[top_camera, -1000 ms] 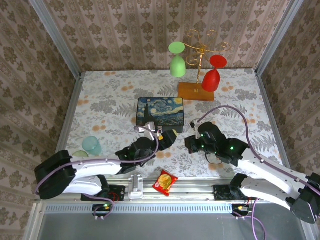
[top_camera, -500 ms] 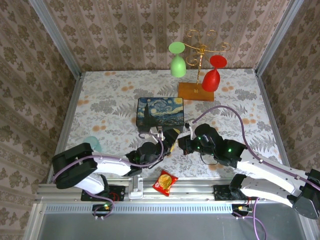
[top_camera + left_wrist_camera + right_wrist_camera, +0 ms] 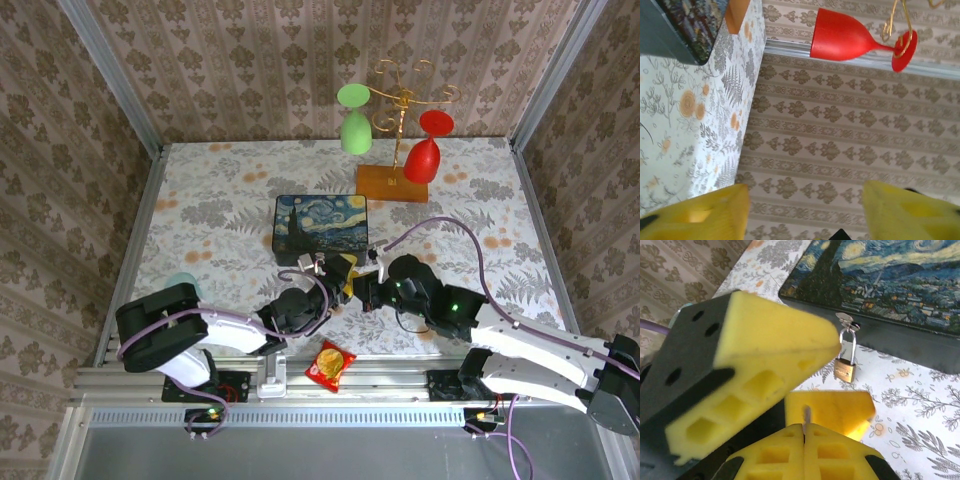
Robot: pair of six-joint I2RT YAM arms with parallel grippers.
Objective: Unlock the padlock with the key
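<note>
1. The padlock [image 3: 845, 369] hangs by its shackle from the clasp [image 3: 845, 318] on the Starry Night box [image 3: 900, 270], mid-frame in the right wrist view.
2. The key [image 3: 806, 416] is a thin sliver pinched in the right gripper [image 3: 804, 432], bottom centre, just short of the padlock.
3. The left gripper [image 3: 802, 200] is spread and holding nothing.
4. Compared with a second ago, the right gripper has slid left and now sits right up against the left one.

The left gripper [image 3: 343, 278] and right gripper [image 3: 360, 290] sit nose to nose over the floral tabletop [image 3: 220, 200], just before the Starry Night box [image 3: 321, 222]; a red-orange snack packet [image 3: 329, 364] lies near the arms' bases.
</note>
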